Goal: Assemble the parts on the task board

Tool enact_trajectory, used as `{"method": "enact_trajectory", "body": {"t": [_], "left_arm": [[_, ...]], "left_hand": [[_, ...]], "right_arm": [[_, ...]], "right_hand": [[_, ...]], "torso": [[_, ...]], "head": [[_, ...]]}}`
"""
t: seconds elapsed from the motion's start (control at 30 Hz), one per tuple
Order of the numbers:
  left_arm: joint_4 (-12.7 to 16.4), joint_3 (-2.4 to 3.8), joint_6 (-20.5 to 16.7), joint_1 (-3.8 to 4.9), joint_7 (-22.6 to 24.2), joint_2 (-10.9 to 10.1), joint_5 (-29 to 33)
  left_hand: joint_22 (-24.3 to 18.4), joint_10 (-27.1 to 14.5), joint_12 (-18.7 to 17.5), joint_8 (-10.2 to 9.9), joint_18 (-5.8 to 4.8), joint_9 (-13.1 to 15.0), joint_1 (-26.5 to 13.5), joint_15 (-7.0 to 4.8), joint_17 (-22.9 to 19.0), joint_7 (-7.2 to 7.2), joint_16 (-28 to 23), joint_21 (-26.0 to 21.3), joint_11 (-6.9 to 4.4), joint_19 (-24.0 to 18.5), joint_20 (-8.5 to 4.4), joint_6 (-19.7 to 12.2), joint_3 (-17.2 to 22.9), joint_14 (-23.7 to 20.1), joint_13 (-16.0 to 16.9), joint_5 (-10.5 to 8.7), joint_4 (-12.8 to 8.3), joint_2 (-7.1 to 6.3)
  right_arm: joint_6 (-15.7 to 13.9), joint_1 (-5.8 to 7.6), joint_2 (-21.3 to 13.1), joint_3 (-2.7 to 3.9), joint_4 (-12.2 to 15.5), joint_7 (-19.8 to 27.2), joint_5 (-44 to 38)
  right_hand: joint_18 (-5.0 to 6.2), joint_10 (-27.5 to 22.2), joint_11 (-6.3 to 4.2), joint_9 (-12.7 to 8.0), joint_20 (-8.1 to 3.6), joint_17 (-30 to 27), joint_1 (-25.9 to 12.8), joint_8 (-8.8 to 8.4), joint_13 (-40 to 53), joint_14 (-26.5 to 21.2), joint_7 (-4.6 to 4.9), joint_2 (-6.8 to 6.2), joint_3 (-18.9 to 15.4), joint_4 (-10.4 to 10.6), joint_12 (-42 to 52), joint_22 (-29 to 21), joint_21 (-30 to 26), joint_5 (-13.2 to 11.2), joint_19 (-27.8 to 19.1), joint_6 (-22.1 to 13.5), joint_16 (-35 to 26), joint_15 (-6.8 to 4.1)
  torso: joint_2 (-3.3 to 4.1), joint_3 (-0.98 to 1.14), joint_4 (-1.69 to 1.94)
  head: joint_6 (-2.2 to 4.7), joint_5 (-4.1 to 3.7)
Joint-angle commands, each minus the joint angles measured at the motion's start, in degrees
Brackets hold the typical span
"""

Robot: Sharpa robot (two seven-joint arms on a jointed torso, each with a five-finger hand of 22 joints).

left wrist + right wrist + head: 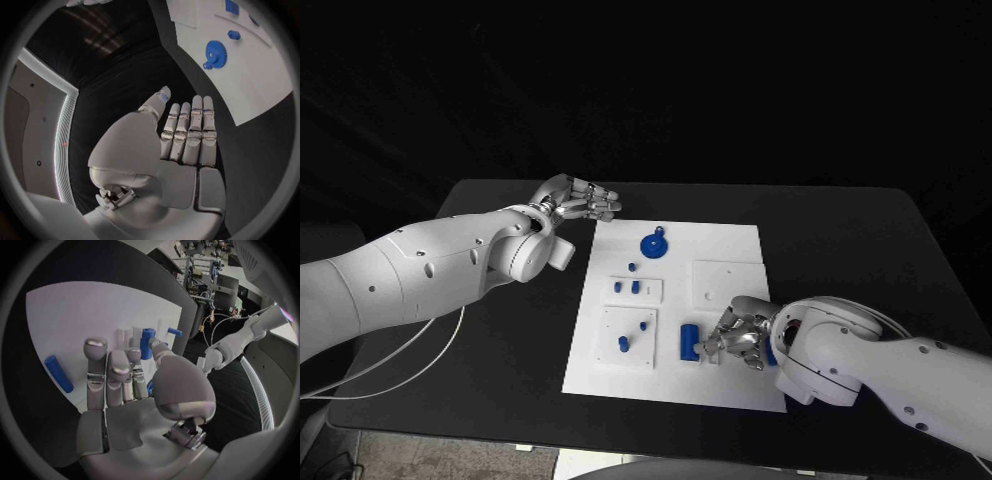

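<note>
Blue parts (653, 244) (several) on task board (733, 245)

Black table (877, 240) mid-frame, dark backdrop across upper frame. Pale floor strip at bottom edge, cable (387, 375) lower left.

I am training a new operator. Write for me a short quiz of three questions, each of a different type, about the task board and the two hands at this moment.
1. True or false: the left hand holds the blue gear.
2. Multiple choice: the right hand is over the task board's (A) far edge, (B) near right part, (C) left edge.
3. Fill in: the blue cylinder lying beside the right hand is on the ____ board.

Key: 1 false, it is off the board and holds nothing; 2 B; 3 task.
</note>
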Motion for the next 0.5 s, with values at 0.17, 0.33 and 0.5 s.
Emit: {"method": "enact_trajectory", "body": {"t": [0.17, 0.33, 0.5], "left_arm": [[0.2, 0.03, 0.7, 0.04, 0.3, 0.1, 0.3], [0.1, 0.03, 0.7, 0.04, 0.3, 0.0, 0.3], [0.1, 0.02, 0.7, 0.04, 0.3, 0.0, 0.3]], "left_hand": [[-0.1, -0.3, 0.2, -0.2, -0.31, 0.0, 0.2, 0.08, 0.1, 0.05, -0.1, 0.2, 0.10, 0.5, 0.00, -0.3, 0.1, -0.1, 0.1, 0.05, 0.2, 0.37], [-0.1, -0.3, 0.2, -0.2, -0.31, 0.0, 0.2, 0.08, 0.1, 0.05, -0.1, 0.2, 0.10, 0.5, 0.00, -0.3, 0.1, -0.1, 0.1, 0.05, 0.2, 0.37], [-0.1, -0.3, 0.2, -0.2, -0.31, 0.0, 0.2, 0.08, 0.1, 0.05, -0.1, 0.2, 0.10, 0.5, 0.00, -0.3, 0.1, -0.1, 0.1, 0.05, 0.2, 0.37]], "right_arm": [[1.0, -0.08, 0.6, -0.18, -0.6, -1.3, -1.2], [0.4, -0.09, 0.6, -0.38, -0.8, -1.0, -1.3], [-0.9, -0.10, -0.3, -0.43, -0.3, 0.7, 0.1]], "right_hand": [[-0.46, 0.2, -0.26, 0.0, -0.06, 0.0, -0.1, 0.12, 0.1, 0.2, 0.01, -0.53, -0.1, 0.6, 0.1, 4.5, 0.2, -0.2, 2.4, 0.6, 0.3, -0.12], [-0.46, 0.2, -0.30, 0.2, -0.07, 0.0, -0.1, 0.10, 0.1, 0.2, -0.05, -0.85, -0.3, 0.9, 0.2, 4.5, 0.2, 0.0, 2.4, 0.8, 0.2, -0.13], [-0.35, 0.3, -0.02, -0.1, 0.05, -0.2, -0.4, 0.14, 0.4, 0.2, 0.39, -1.84, -3.2, 2.5, 0.5, 4.5, 0.1, 1.4, 2.4, -0.1, 0.1, 0.05]], "torso": [[0.03, 0.00, 0.01], [-0.01, 0.00, 0.01], [0.00, 0.00, -0.02]], "head": [[-0.09, -0.26], [0.02, -0.49], [0.22, -0.61]]}}
